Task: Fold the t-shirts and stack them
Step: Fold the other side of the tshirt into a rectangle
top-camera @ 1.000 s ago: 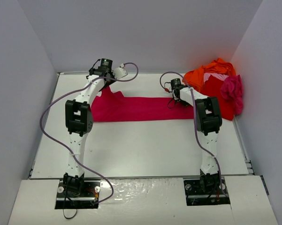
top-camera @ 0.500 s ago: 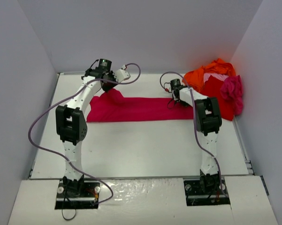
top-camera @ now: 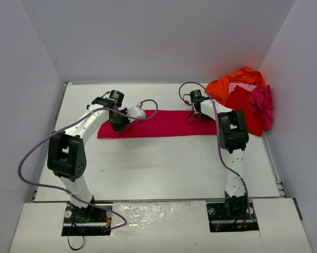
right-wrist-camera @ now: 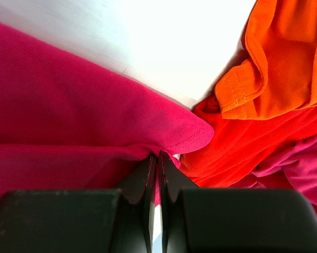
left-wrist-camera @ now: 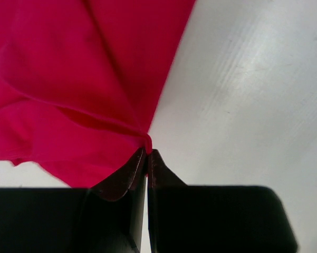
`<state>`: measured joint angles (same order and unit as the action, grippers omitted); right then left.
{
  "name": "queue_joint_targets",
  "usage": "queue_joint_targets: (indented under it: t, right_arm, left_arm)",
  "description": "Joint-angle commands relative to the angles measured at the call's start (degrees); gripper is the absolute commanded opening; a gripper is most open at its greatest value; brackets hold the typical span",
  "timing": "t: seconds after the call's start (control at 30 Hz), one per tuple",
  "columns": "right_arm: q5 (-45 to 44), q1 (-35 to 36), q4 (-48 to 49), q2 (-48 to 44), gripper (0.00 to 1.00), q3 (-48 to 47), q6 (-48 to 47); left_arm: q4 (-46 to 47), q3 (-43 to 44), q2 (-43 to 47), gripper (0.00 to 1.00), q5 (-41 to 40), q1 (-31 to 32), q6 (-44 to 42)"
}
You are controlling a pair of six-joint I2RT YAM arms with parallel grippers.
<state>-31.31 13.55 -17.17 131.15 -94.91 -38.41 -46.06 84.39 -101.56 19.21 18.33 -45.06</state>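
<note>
A crimson t-shirt (top-camera: pixel 163 123) lies as a long folded band across the far middle of the table. My left gripper (top-camera: pixel 119 122) is shut on its left end; the left wrist view shows the cloth (left-wrist-camera: pixel 68 89) pinched at the fingertips (left-wrist-camera: pixel 147 154). My right gripper (top-camera: pixel 198 108) is shut on the shirt's right end, with the hem (right-wrist-camera: pixel 163 132) bunched at the fingertips (right-wrist-camera: pixel 158 158). A pile of orange (top-camera: pixel 234 81), red (top-camera: pixel 242 103) and magenta (top-camera: pixel 261 103) t-shirts sits at the far right; the orange (right-wrist-camera: pixel 285 58) and red (right-wrist-camera: pixel 242 153) ones also show in the right wrist view.
White walls enclose the table (top-camera: pixel 158 163) on the left, back and right. The pile lies against the right wall. A purple cable (top-camera: pixel 147 108) loops over the left arm near the shirt.
My left gripper has come down onto the shirt's left end, laying the raised flap down. The right gripper has held still.
</note>
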Motion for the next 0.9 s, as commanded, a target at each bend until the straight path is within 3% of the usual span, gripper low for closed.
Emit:
queue_joint_targets:
  t: [0.0, 0.07, 0.17, 0.37, 0.63, 0.7, 0.8, 0.87]
  right_arm:
    - [-3.11, 1.10, -0.84, -1.07, 0.06, 0.18, 1.47]
    - [-3.77, 1.36, -0.93, -1.22, 0.09, 0.62, 1.36]
    - [-4.51, 1.22, -0.93, -1.43, 0.42, 0.61, 2.07]
    - [-5.12, 1.87, -0.94, -2.26, 0.56, -0.08, 2.63]
    - [-4.50, 2.00, -0.94, -4.50, 0.56, -0.27, 3.58]
    - [-3.76, 2.32, -0.94, -5.58, 0.53, 0.04, 3.62]
    - [-3.87, 3.26, -0.90, -6.56, 0.37, 0.25, 3.64]
    - [-4.15, 3.66, -0.85, -6.74, 0.36, 0.19, 3.88]
  left_arm:
    - [0.48, -3.14, 2.80, 0.00, 3.61, 1.56, -2.45]
    - [-0.15, -5.06, 2.70, 0.00, 3.75, 3.50, -3.09]
    - [6.09, -10.69, 3.84, 0.08, 0.15, 5.01, -2.01]
    - [15.16, -10.25, 5.56, 0.30, -0.62, 0.76, 3.52]
    - [21.22, -4.73, 4.11, 0.31, -4.39, -2.88, 8.46]
    - [20.25, -3.32, 3.82, 0.31, -3.53, -3.38, 8.51]
    - [18.36, -1.69, 3.49, 0.30, -2.50, -3.47, 7.89]
    - [18.33, -1.37, 2.82, 0.30, -2.73, -3.47, 7.54]
